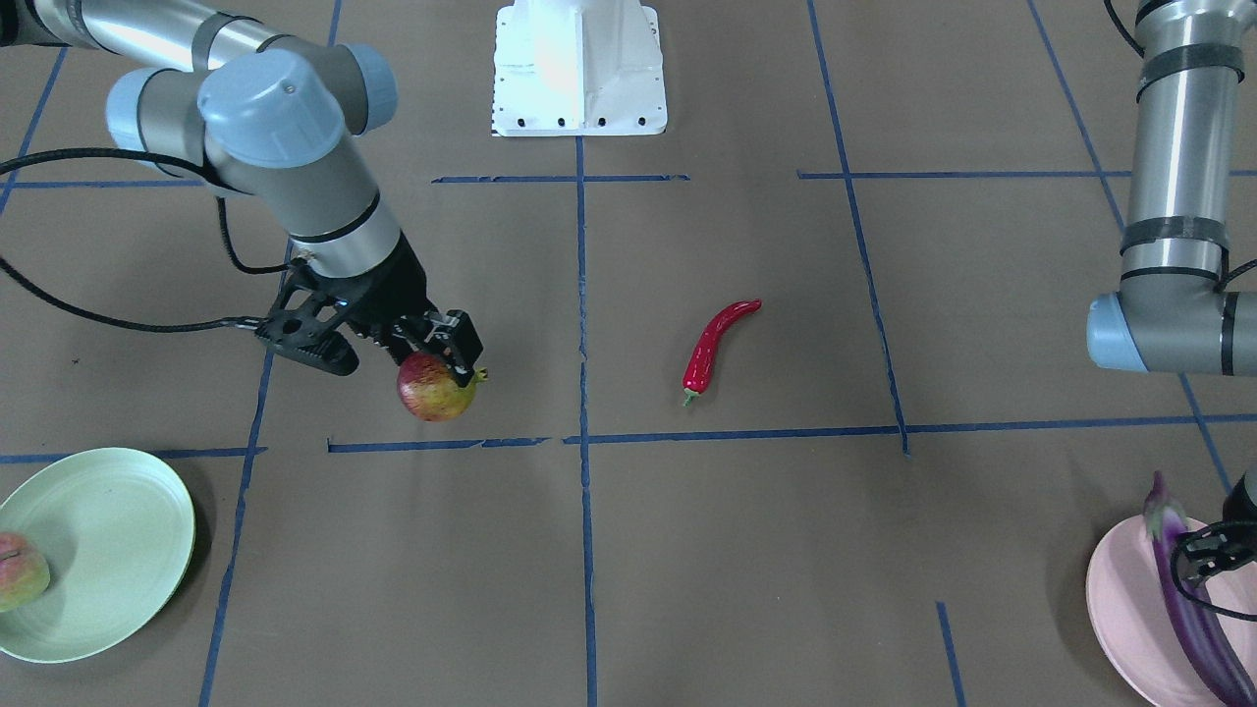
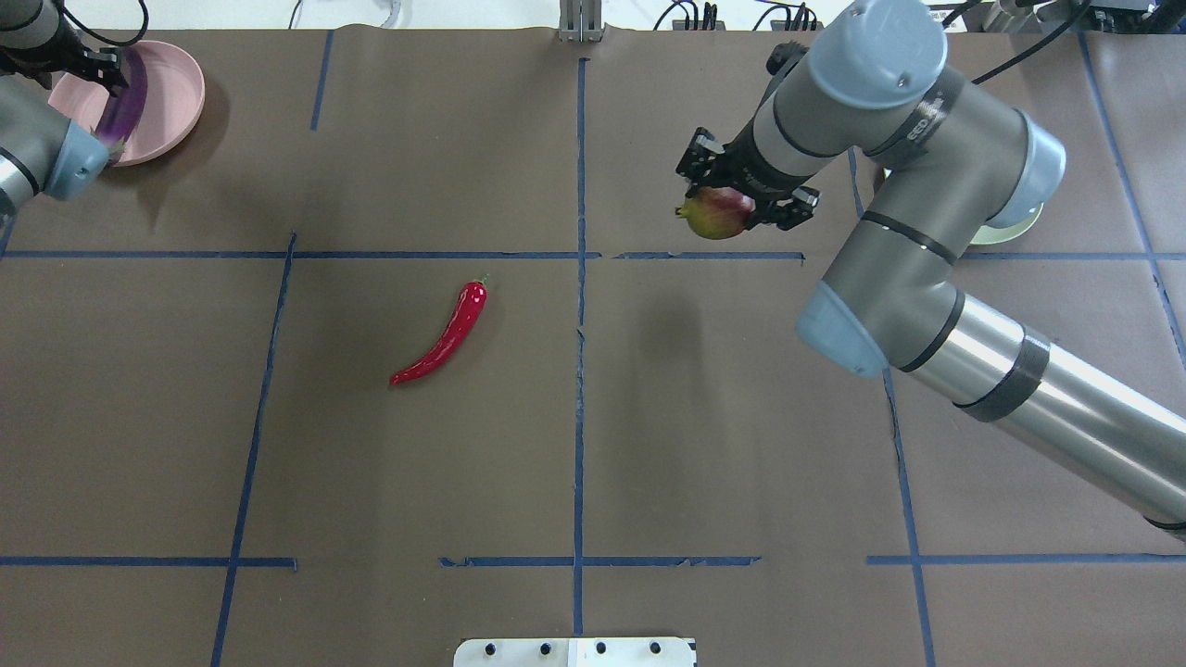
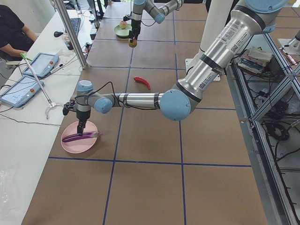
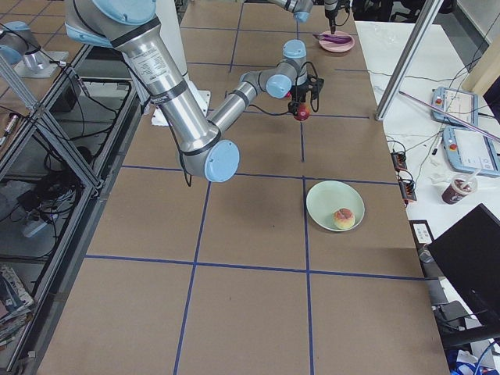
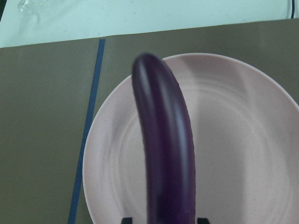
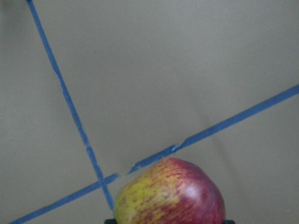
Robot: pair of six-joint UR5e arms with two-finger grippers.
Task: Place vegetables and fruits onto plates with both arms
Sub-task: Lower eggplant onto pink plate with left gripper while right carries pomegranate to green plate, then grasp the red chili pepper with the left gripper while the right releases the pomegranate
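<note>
Brown paper table top (image 1: 746, 550), gridded with blue tape lines (image 1: 585, 295); white base block (image 1: 579, 69) at the robot's edge.

1. Right gripper (image 1: 432, 358): clamped from above on the mottled red-yellow pomegranate (image 1: 435, 390). Appears raised off the paper, small crown turned sideways. Sits on the right arm's half, between the centre tape line and the pale green plate, well apart from the plate.

2. Pale green plate (image 1: 118, 491): at the far corner on the right arm's side. Carries the yellow-green fruit with pink blush (image 1: 20, 571), resting near one rim.

3. Red chili pepper (image 1: 712, 344): lies flat on bare paper on the left arm's half, near the centre line, green stem pointing away from the robot. Touched by neither gripper, well apart from both plates.

4. Pale pink plate (image 1: 1129, 609): at the far corner on the left arm's side. Holds the purple eggplant (image 1: 1188, 614), laid across it with the stem end past the rim.

5. Left gripper (image 1: 1210, 556): lowered over the eggplant's middle, fingertips straddling it in the wrist view. Opening, releasing the eggplant.
</note>
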